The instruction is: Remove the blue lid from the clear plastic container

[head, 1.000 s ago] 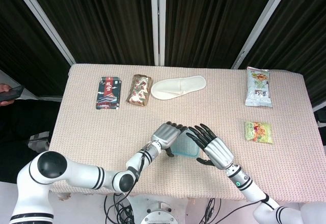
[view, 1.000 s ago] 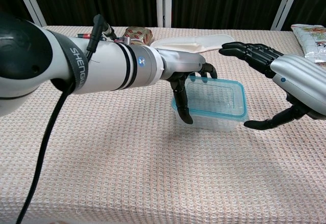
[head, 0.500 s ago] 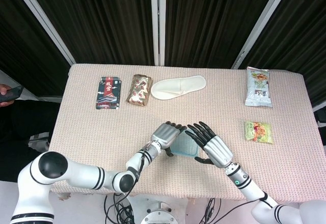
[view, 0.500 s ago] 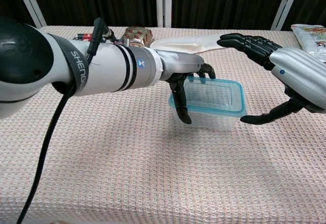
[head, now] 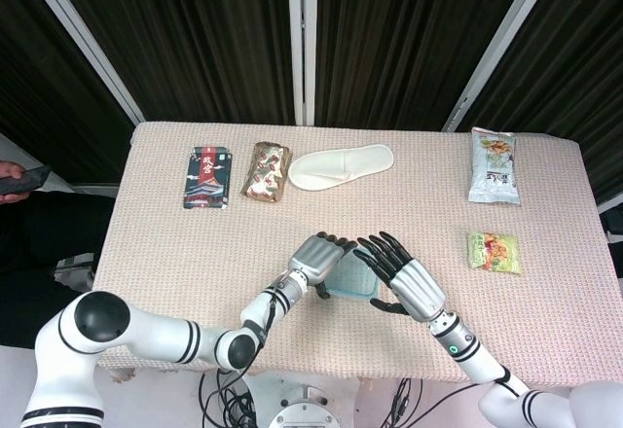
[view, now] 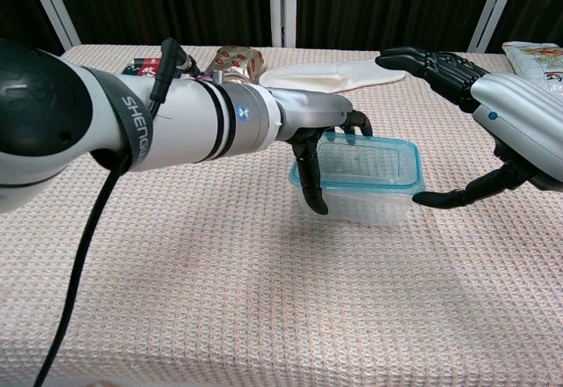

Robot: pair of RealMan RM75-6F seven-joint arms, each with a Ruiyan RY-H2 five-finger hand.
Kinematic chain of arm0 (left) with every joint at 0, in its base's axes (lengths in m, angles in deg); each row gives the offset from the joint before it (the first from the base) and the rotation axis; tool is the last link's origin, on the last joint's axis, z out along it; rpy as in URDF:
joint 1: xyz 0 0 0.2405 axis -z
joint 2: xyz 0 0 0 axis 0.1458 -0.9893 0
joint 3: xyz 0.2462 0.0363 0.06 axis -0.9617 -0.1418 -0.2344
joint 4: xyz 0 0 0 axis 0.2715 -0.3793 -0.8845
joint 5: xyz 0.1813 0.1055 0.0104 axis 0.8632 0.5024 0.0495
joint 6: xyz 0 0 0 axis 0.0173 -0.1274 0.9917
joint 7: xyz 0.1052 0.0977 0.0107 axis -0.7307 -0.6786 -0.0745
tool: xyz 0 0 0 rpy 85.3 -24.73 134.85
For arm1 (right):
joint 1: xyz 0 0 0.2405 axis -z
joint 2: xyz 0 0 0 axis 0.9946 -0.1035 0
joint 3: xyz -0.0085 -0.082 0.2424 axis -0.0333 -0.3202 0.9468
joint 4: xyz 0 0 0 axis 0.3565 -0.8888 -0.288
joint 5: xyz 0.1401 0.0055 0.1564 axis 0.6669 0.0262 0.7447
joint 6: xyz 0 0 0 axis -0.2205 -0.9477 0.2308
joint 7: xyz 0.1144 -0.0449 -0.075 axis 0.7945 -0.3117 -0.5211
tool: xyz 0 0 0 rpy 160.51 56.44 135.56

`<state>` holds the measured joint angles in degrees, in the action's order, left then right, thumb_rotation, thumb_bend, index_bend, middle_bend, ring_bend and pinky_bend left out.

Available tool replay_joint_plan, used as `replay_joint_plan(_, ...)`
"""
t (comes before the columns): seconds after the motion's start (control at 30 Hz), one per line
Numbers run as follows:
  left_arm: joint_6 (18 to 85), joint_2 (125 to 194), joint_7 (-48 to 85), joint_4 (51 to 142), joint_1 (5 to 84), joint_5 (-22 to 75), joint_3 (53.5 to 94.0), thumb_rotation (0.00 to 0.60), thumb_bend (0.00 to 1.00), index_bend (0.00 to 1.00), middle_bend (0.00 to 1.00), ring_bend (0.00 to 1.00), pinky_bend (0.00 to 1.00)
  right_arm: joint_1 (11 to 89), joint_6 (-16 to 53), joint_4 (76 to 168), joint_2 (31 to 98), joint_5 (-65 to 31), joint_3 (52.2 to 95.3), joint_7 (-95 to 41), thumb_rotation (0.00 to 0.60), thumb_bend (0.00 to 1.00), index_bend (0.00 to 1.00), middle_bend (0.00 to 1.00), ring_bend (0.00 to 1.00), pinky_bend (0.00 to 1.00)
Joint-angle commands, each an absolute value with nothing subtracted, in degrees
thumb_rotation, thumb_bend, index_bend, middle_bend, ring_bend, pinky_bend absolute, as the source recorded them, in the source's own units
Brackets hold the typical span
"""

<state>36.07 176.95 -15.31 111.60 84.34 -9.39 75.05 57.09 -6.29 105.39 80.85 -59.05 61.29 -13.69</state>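
The clear plastic container sits on the bench near its front edge, with the blue lid on top. In the head view both are partly covered by the two robot hands, and much of the blue lid shows between them. The left robot hand grasps the container's left end: its thumb runs down the near corner and its other fingers curl over the far rim, where their tips are partly hidden behind the lid. The right robot hand is released, fingers spread above and to the right of the container, its thumb reaching toward the right wall; whether the thumb tip touches cannot be made out. Its wrist is cut off by the chest view's right edge. Along the far side of the bench lie a dark printed packet, a brown wrapped packet, a white slipper and a snack bag; another snack bag lies midway down the right side.
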Motion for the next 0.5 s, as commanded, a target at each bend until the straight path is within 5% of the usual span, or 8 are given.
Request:
replay_joint_plan(0.03, 35.98, 176.69, -15.02, 111.92, 84.07, -9.11, 75.14, 0.600, 0.04, 0.14, 0.26, 0.18, 0.16, 57.14, -6.79, 104.37, 81.33, -59.43, 61.01, -13.66, 0.600, 0.20, 0.04, 0.02, 0.00, 0.00)
replay_joint_plan(0.17, 36.03, 176.02, -13.89, 113.04, 83.25, -7.56, 75.42, 0.600, 0.04, 0.08, 0.24, 0.18, 0.16, 57.18, -7.42, 102.53, 82.05, -59.93, 60.57, -13.64, 0.600, 0.32, 0.22, 0.08, 0.00, 0.00)
replay_joint_plan(0.5, 35.90, 174.38, -11.88, 115.18, 81.75, -4.98, 75.63, 0.600, 0.04, 0.07, 0.17, 0.11, 0.15, 57.02, -8.94, 100.45, 82.93, -60.53, 60.28, -13.81, 0.600, 0.36, 0.42, 0.13, 0.00, 0.00)
